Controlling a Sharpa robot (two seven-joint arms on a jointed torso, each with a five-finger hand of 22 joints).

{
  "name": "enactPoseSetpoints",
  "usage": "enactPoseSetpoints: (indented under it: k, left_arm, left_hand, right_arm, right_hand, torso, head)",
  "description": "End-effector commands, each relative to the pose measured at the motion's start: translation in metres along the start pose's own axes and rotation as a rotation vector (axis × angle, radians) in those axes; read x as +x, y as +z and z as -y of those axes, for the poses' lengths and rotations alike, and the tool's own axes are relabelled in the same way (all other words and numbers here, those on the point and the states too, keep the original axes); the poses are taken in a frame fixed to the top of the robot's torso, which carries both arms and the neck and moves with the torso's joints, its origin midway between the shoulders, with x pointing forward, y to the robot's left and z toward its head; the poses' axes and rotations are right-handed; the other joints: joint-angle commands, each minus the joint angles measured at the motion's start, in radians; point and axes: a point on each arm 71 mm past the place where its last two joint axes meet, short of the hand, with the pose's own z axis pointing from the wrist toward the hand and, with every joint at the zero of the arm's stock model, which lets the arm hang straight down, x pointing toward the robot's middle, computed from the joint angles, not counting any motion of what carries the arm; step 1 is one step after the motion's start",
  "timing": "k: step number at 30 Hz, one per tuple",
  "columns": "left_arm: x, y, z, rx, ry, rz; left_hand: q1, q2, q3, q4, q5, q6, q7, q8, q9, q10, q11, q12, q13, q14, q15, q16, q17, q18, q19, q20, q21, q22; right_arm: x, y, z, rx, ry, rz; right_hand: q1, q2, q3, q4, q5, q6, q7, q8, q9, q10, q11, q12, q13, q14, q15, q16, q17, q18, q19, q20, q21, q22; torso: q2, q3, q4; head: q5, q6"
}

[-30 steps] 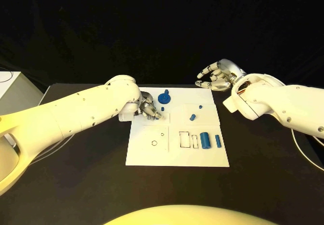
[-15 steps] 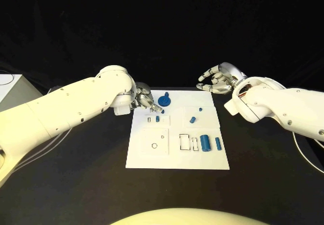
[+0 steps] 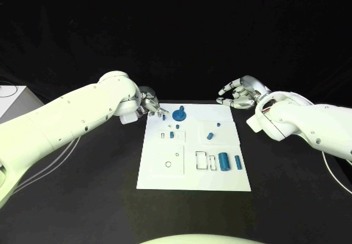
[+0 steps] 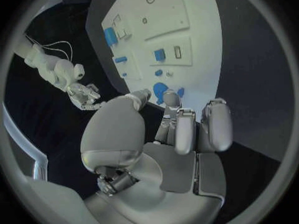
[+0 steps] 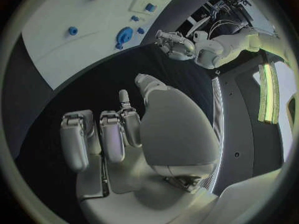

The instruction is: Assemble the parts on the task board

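The black table [image 3: 88, 203] is covered at its middle by the white task board [image 3: 192, 175]. The left hand [image 3: 150, 104] is held above the board's far left corner, fingers apart, nothing gripped. The right hand [image 3: 238, 92] is raised beyond the far right corner, fingers loosely curled, empty. A blue gear-shaped part [image 3: 179, 115] is seen at the far edge; a blue cylinder [image 3: 223, 162] is seen lying at the right.

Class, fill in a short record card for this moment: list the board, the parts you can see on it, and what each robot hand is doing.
Surface: black table
Board: white task board, centre of table
Parts: blue round piece near far edge; large blue cylinder beside slimmer blue cylinder
Left hand: at board's far left corner, holding nothing
Right hand: above the table beyond board's far right corner, fingers curled, holding nothing
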Motion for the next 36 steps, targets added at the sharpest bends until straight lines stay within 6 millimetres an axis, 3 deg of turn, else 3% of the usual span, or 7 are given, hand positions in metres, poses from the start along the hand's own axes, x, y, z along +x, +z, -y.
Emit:
enactPoseSetpoints:
  k: [1, 6, 11, 14, 18, 29, 36]
  left_arm:
    - [-0.013, 0.003, -0.004, 0.012, -0.082, 0.071]
    - [-0.031, 0.006, -0.015, -0.025, -0.105, 0.114]
    - [-0.041, 0.009, -0.018, -0.043, -0.116, 0.125]
    - [-0.042, 0.011, -0.017, -0.048, -0.117, 0.115]
    - [-0.041, 0.016, -0.015, -0.053, -0.113, 0.098]
    - [-0.027, 0.027, -0.009, -0.076, -0.085, 0.045]
    - [-0.024, 0.029, -0.008, -0.087, -0.076, 0.037]
  left_hand:
    - [0.011, -0.001, 0.006, -0.002, 0.003, 0.006, 0.002, -0.005, -0.004, 0.007, 0.002, 0.007, 0.007, 0.074, 0.009, 0.009, 0.204, 0.008, 0.006, 0.003, 0.004, 0.007]
    - [0.018, -0.007, 0.007, -0.003, 0.004, 0.015, 0.001, -0.007, -0.014, 0.019, 0.001, 0.018, 0.019, 0.077, 0.009, 0.015, 0.210, 0.006, 0.013, 0.003, 0.011, 0.017]
    - [0.015, -0.012, 0.003, 0.002, 0.002, 0.025, -0.001, -0.007, -0.022, 0.044, 0.000, 0.046, 0.053, 0.085, 0.008, 0.028, 0.225, 0.002, 0.026, 0.003, 0.023, 0.037]
    - [0.014, -0.014, 0.002, 0.003, 0.000, 0.027, -0.002, -0.009, -0.026, 0.048, -0.001, 0.051, 0.058, 0.087, 0.007, 0.031, 0.228, 0.001, 0.029, 0.002, 0.026, 0.041]
    - [0.015, -0.015, 0.003, 0.003, -0.002, -0.013, -0.015, -0.046, -0.055, 0.062, -0.014, 0.062, 0.067, 0.093, -0.003, 0.042, 0.240, -0.002, 0.039, -0.004, 0.035, 0.057]
    - [-0.008, -0.022, -0.018, 0.005, -0.005, 0.031, -0.004, -0.040, -0.071, 0.093, -0.005, 0.091, 0.098, 0.104, 0.002, 0.061, 0.263, -0.012, 0.063, -0.005, 0.060, 0.096]
    - [-0.020, -0.018, -0.033, 0.005, -0.002, 0.046, -0.007, -0.018, -0.052, 0.109, -0.006, 0.109, 0.116, 0.104, 0.003, 0.061, 0.263, -0.016, 0.077, -0.002, 0.073, 0.118]
  right_arm:
    - [-0.001, 0.000, -0.002, -0.025, 0.001, 0.012]
    - [-0.003, 0.000, -0.006, -0.046, 0.018, 0.035]
    - [-0.006, 0.000, -0.009, -0.061, 0.029, 0.055]
    - [-0.008, 0.001, -0.011, -0.066, 0.032, 0.061]
    - [-0.011, 0.001, -0.013, -0.072, 0.032, 0.067]
    - [-0.017, 0.000, -0.017, -0.080, 0.031, 0.081]
    - [-0.019, 0.000, -0.018, -0.082, 0.029, 0.084]
  right_hand:
    - [-0.007, -0.003, 0.007, 0.001, 0.004, -0.008, 0.002, 0.007, 0.001, -0.012, -0.002, -0.009, 0.103, 0.089, -0.003, -0.006, 0.196, -0.005, 0.087, -0.007, -0.008, 0.238]
    - [-0.006, -0.007, 0.014, 0.000, 0.008, -0.017, 0.003, 0.006, 0.001, -0.056, -0.001, -0.049, 0.060, 0.078, -0.003, -0.025, 0.159, 0.007, 0.066, -0.007, -0.056, 0.207]
    - [-0.006, -0.007, 0.015, 0.000, 0.008, -0.017, 0.003, 0.006, 0.001, -0.059, -0.001, -0.052, 0.057, 0.077, -0.003, -0.026, 0.157, 0.008, 0.064, -0.007, -0.061, 0.204]
    - [-0.006, -0.007, 0.016, 0.000, 0.008, -0.018, 0.003, 0.006, 0.001, -0.061, -0.001, -0.054, 0.055, 0.077, -0.003, -0.027, 0.156, 0.009, 0.063, -0.007, -0.063, 0.203]
    - [-0.006, -0.007, 0.016, 0.000, 0.008, -0.018, 0.003, 0.006, 0.001, -0.061, -0.001, -0.054, 0.054, 0.076, -0.003, -0.028, 0.155, 0.009, 0.063, -0.007, -0.063, 0.203]
    - [-0.006, -0.007, 0.017, -0.001, 0.009, -0.018, 0.003, 0.006, 0.001, -0.060, -0.001, -0.054, 0.055, 0.077, -0.003, -0.027, 0.158, 0.008, 0.063, -0.008, -0.062, 0.203]
    - [-0.006, -0.007, 0.017, -0.001, 0.009, -0.018, 0.003, 0.006, 0.001, -0.060, -0.001, -0.054, 0.055, 0.077, -0.003, -0.027, 0.158, 0.008, 0.063, -0.008, -0.062, 0.203]
  torso:
    - [0.007, -0.0007, -0.0031]
    - [0.024, 0.0033, -0.0147]
    - [0.036, 0.0019, -0.0193]
    - [0.042, 0.0008, -0.0202]
    - [0.053, -0.0005, -0.0209]
    - [0.069, 0.0002, -0.0285]
    - [0.071, 0.0005, -0.0290]
  head:
    - [0.011, 0.018]
    - [0.021, 0.043]
    - [0.023, 0.050]
    - [0.027, 0.053]
    - [0.028, 0.057]
    - [0.030, 0.065]
    - [0.033, 0.066]
